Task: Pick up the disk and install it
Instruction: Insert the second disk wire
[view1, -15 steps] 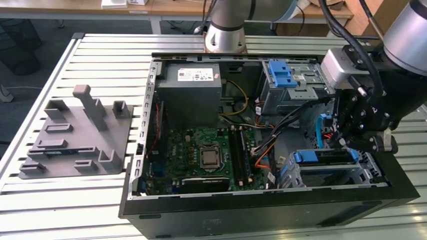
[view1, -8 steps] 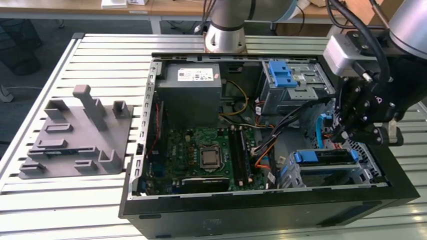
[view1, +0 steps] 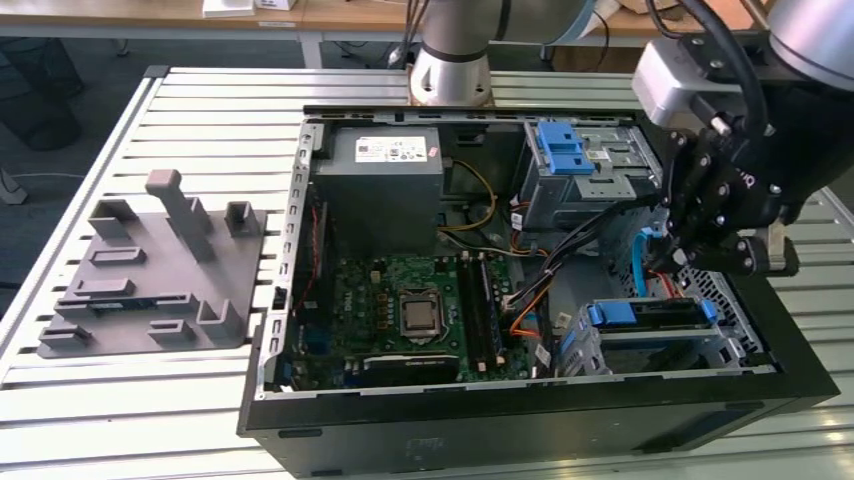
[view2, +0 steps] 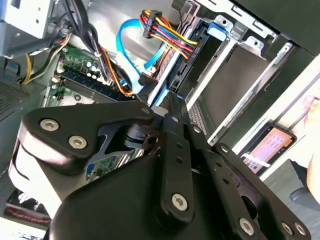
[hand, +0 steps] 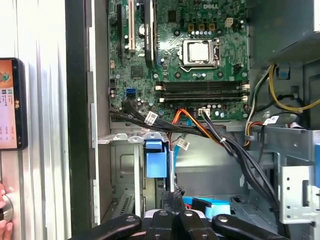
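Above the drive cage (view1: 731, 345), the claw (view1: 721, 262) is hovering, its grip closed. The disk (view1: 657, 313) is sitting inside that cage. Loose cables (view2: 131, 60) beside it are likely risking a snag.

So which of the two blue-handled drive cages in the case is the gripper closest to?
The lower drive cage, by the case's front corner at the exterior view's right. The gripper hangs just above it, while the upper cage sits farther back beside the power supply.
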